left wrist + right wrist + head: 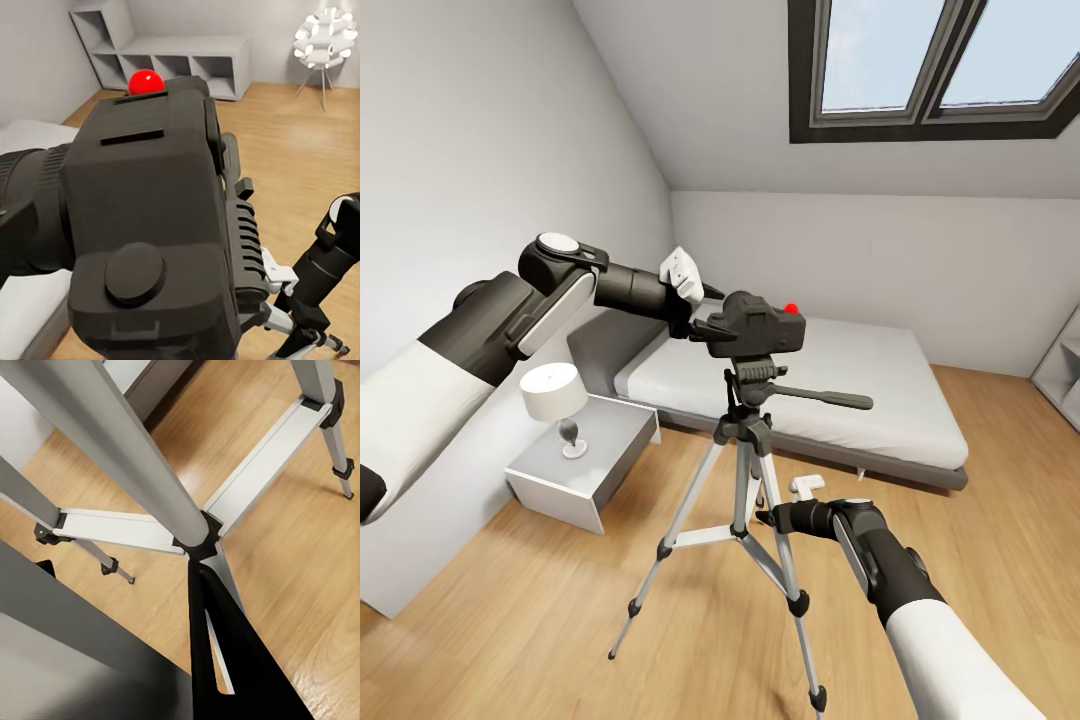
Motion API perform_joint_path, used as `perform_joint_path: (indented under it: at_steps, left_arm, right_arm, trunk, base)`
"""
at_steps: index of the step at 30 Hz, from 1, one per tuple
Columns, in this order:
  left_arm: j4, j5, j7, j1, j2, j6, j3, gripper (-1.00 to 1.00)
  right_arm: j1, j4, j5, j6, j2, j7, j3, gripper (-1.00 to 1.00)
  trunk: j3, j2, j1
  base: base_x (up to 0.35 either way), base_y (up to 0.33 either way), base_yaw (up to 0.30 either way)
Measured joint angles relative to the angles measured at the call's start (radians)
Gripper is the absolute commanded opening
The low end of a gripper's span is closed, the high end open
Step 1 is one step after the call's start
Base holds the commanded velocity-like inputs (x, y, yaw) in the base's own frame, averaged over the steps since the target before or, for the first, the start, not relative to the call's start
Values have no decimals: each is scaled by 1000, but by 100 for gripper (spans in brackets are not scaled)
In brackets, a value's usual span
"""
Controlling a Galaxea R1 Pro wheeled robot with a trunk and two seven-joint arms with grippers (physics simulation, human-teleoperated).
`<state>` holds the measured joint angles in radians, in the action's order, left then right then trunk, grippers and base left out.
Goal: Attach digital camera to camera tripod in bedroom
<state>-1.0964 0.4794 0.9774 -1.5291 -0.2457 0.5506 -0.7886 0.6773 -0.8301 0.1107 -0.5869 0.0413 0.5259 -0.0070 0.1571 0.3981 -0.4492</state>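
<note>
In the bedroom, from the left, the left gripper [695, 325] holds the camera [755, 330] by its side, seated on the head of the tripod [745, 470] before the bed [860, 385]. Keep it level and centred before letting go. The right gripper [765, 517] grips a tripod leg, steadying it.

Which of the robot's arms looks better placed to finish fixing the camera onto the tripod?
Probably the left. Its gripper is up at the camera, which sits right over the tripod head. The right gripper is low beside the tripod's legs, far below the camera, so it seems suited only to steadying.
</note>
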Motion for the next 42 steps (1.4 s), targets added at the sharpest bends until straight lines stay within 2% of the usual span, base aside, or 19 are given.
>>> perform_joint_path:
  at_steps: [9, 13, 16, 19, 21, 23, 24, 26, 27, 29, 30, 32, 33, 37, 42]
  left_arm:
    - [2, 0, -1, 0, -1, 2, 1, 100]
    - [4, 5, -7, 0, -4, 5, 17, 100]
    - [6, 9, -11, 0, -5, 8, 74, 100]
    - [15, 18, -13, 0, -8, 10, 161, 100]
    - [47, 33, -16, 0, -14, 12, 298, 100]
    - [78, 40, -17, 0, -15, 17, 363, 100]
    - [119, 44, -18, 0, -16, 25, 415, 100]
    - [174, 47, -19, 0, -18, 37, 458, 100]
    - [238, 48, -20, 0, -19, 53, 494, 100]
    - [318, 50, -21, 0, -23, 71, 527, 100]
    - [403, 49, -24, 0, -29, 85, 558, 100]
    - [503, 50, -29, 0, -37, 97, 589, 100]
    - [596, 48, -40, 0, -46, 103, 614, 100]
    - [794, 47, -81, 0, -64, 107, 647, 100]
    - [1004, 45, -156, 0, -84, 90, 661, 100]
  right_arm:
    - [0, 1, 0, -1, 0, 0, 0, -100]
    - [0, 1, 0, -1, 0, 1, -1, -100]
    - [0, 1, 1, 0, 0, 1, -1, -100]
    - [0, 1, 1, 0, 0, 1, -1, -100]
    - [0, 1, 1, 0, 0, 1, 0, -100]
    - [0, 1, 1, 0, 0, 1, 0, -100]
    - [0, 0, 1, -1, 0, 1, 0, -100]
    - [0, 0, 1, -1, 0, 1, 0, -100]
    - [0, 0, 1, -1, 0, 1, 0, -100]
    - [0, 0, 1, 0, -1, 2, 0, -100]
    - [0, 0, 0, -1, -1, 2, 0, -100]
    - [0, 0, 0, -1, -1, 2, 0, -100]
    - [0, 1, -1, -1, -1, 2, 1, -100]
    - [0, 0, 0, -2, -1, 2, 1, -100]
    - [0, 0, 1, -2, 0, 1, 0, -100]
  trunk:
    - [0, 0, 0]
    - [0, 0, 0]
    - [0, 0, 0]
    - [0, 0, 0]
    - [0, 0, 0]
    - [0, 0, 0]
    - [0, 0, 0]
    - [0, 0, 0]
    - [0, 0, 0]
    - [0, 0, 0]
    - [0, 0, 0]
    - [0, 0, 0]
    - [0, 0, 0]
    - [0, 0, 0]
    - [0, 0, 0]
  base:
    - [0, 0, 0]
    - [0, 0, 0]
    - [0, 0, 0]
    - [0, 0, 0]
    - [0, 0, 0]
    - [0, 0, 0]
    - [0, 0, 0]
    - [0, 0, 0]
    - [0, 0, 0]
    - [0, 0, 0]
    - [0, 0, 0]
    - [0, 0, 0]
    - [0, 0, 0]
    - [0, 0, 0]
    - [0, 0, 0]
